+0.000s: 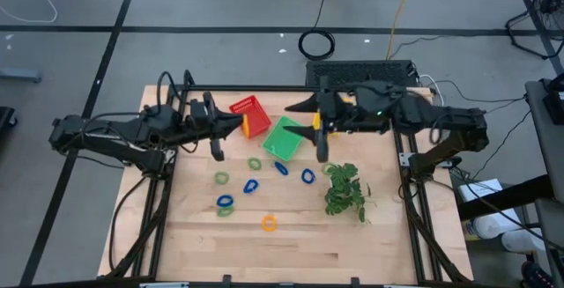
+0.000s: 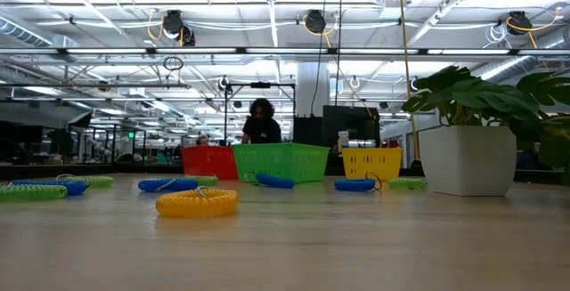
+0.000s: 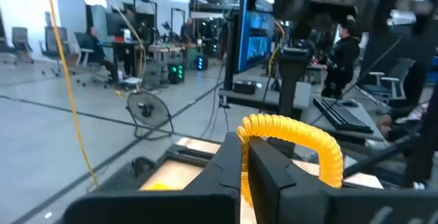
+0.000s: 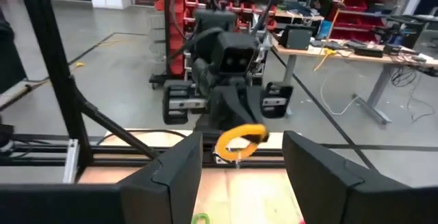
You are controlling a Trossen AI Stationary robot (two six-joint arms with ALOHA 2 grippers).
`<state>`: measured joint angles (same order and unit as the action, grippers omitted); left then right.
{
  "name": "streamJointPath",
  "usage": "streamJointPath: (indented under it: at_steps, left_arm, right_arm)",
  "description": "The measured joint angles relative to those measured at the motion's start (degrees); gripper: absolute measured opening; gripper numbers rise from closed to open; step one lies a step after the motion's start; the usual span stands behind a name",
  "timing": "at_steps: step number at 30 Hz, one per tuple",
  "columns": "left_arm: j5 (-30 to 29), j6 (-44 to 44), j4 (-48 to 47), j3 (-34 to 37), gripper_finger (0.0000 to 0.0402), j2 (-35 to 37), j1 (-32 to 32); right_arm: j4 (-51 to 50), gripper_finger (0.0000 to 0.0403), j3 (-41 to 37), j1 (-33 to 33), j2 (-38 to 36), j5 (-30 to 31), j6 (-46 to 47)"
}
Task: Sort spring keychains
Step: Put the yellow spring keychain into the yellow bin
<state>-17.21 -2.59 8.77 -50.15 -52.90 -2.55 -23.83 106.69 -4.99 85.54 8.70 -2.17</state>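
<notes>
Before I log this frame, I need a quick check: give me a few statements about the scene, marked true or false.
1. The left gripper has its fingers shut on an orange keychain. True.
2. The right gripper holds a blue keychain. False: it is open and holds nothing.
3. An orange keychain lies on the table. True.
4. The green basket stands beside the plant sprig, far from the red basket. False: it sits next to the red basket.
</notes>
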Motion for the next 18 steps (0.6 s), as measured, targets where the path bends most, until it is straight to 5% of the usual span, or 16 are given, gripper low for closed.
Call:
streamJointPath:
  at_steps: [8, 18]
  left_arm:
    - [0.23, 1.08, -1.98, -3.69, 0.0007, -2.37, 1.24]
    - [3.83, 6.96, -13.31, -22.48, 0.0007, -14.28, 2.79]
  right_arm:
    - [11.08, 0.0192, -9.22, 0.04, 0.0, -1.37, -0.33]
    - [13.21, 0.0192, -11.03, 0.46, 0.0, -1.3, -0.44]
